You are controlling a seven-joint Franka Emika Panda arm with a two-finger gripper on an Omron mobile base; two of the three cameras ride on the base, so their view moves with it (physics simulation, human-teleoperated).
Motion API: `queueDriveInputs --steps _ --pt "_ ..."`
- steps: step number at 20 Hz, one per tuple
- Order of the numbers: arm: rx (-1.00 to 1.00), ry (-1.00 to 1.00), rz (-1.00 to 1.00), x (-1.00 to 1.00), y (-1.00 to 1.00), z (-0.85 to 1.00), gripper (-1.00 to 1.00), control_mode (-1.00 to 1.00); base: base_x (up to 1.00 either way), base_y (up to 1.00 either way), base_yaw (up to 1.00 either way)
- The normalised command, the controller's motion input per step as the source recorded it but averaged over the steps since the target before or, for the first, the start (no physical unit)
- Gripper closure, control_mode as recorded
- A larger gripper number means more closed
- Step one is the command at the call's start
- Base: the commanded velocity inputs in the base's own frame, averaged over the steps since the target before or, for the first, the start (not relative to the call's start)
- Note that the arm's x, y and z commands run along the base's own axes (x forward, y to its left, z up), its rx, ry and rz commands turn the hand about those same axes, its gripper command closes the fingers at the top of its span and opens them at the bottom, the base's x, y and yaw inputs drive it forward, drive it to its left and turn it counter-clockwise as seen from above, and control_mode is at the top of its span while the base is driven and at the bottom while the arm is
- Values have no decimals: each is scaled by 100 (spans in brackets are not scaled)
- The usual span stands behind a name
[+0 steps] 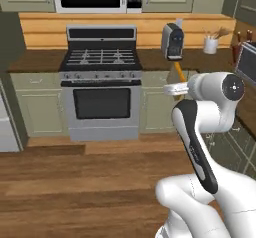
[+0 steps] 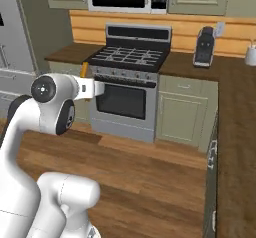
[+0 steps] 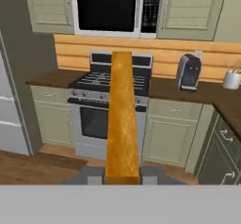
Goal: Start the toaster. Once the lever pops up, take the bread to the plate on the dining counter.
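Hand view: bread (image 3: 122, 119) edge-on, clamped between gripper (image 3: 122, 180) fingers. Arm folded, hand level, facing stove (image 1: 101, 89).

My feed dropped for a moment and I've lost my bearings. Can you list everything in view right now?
bread: one, golden-brown, seen edge-on, held in the end effector
stove: one, silver with dark oven door, centre of the back wall
microwave: one, white frame and black door, above the stove
coffee machine: one, grey and black, worktop right of the stove
utensil cup: one, white, worktop further right
cabinets: pale green, beside the stove
end effector: one, dark fingers, shut on the bread
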Motion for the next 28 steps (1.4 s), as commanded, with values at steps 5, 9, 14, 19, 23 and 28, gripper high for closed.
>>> queueDriveInputs --steps 5,9,14,19,23,28 --pt "0 0 0 0 0 0 100 100 3 35 62" --pt "0 0 0 0 0 0 100 100 8 37 60" --pt "0 0 0 0 0 0 100 100 11 32 59" --pt "0 0 0 0 0 0 100 100 25 32 58" --pt "0 0 0 0 0 0 100 100 21 41 57" --pt "0 0 0 0 0 0 100 100 30 38 58"
